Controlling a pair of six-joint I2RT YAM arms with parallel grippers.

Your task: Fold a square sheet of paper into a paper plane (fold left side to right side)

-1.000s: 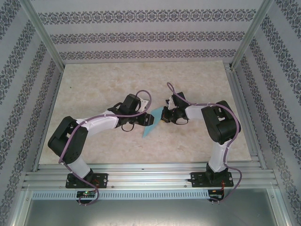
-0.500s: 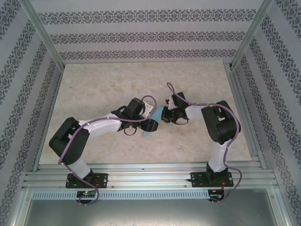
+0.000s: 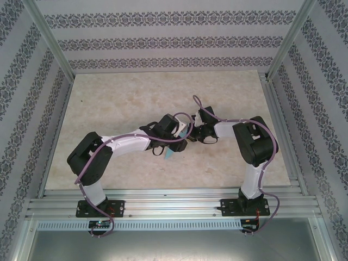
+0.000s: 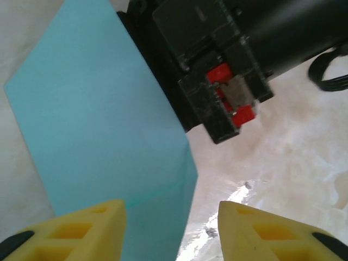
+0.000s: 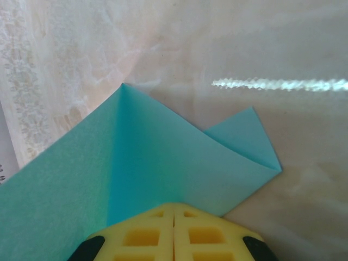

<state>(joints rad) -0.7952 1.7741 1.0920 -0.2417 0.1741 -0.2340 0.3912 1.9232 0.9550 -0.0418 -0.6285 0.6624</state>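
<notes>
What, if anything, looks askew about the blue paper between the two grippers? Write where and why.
The square sheet of paper is not lying flat. The right gripper, shut on it, holds it tented along a crease, and one corner pokes out at the right. The left gripper stands open at its edge.

Nothing here can be read: I can make out no words, labels, brand names, numbers or signs on anything in front of me.
</notes>
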